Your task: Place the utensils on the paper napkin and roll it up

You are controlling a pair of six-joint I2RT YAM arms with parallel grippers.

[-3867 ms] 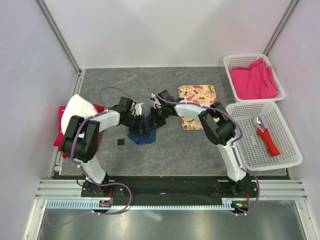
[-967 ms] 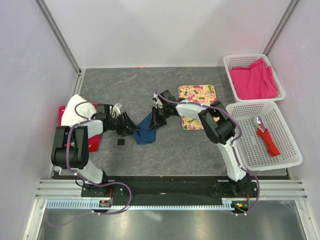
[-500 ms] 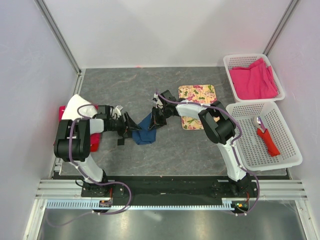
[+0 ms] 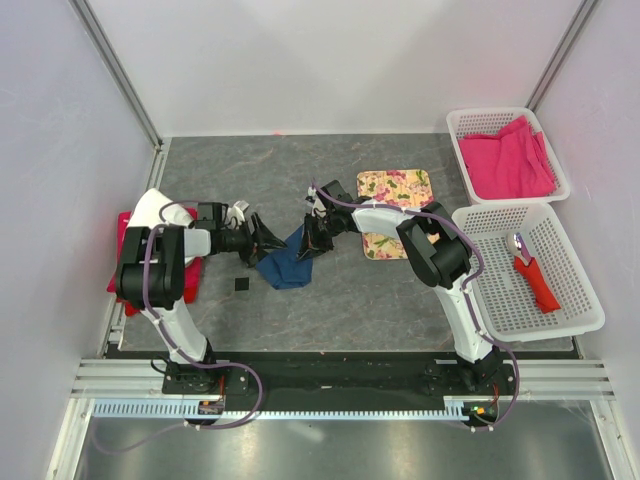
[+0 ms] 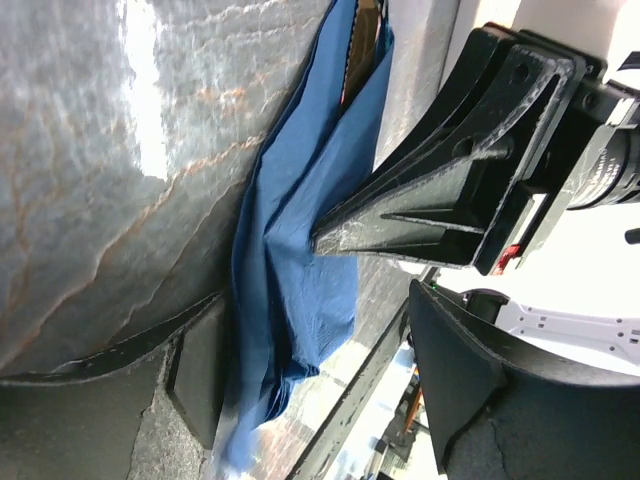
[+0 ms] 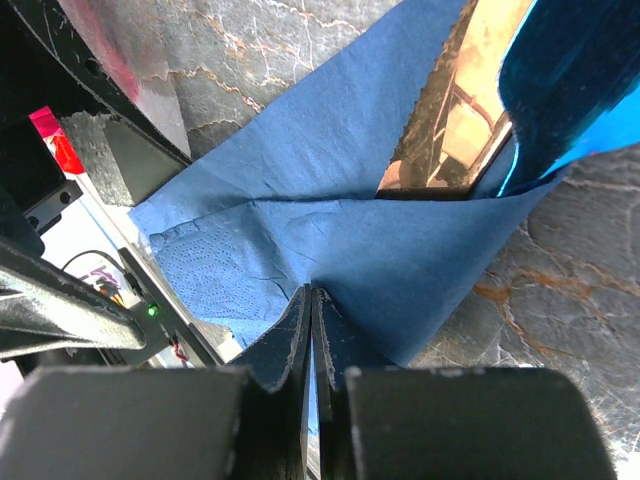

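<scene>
From above you see the blue paper napkin point(image 4: 285, 268) bunched on the table point(image 4: 380, 300) between both arms; only your right wrist view shows the right gripper point(image 6: 309, 297) pinched on its fold, with a bright-blue part of the napkin point(image 6: 565, 80) poking out beyond; your left wrist view shows the left gripper point(image 5: 315, 330) spread wide beside the napkin, gripping nothing.

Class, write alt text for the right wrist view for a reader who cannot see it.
The right gripper, jaws shut, pinches a fold of a dark blue paper napkin lying on the grey marbled table. A glossy bright-blue part of the napkin shows at the upper right.
</scene>
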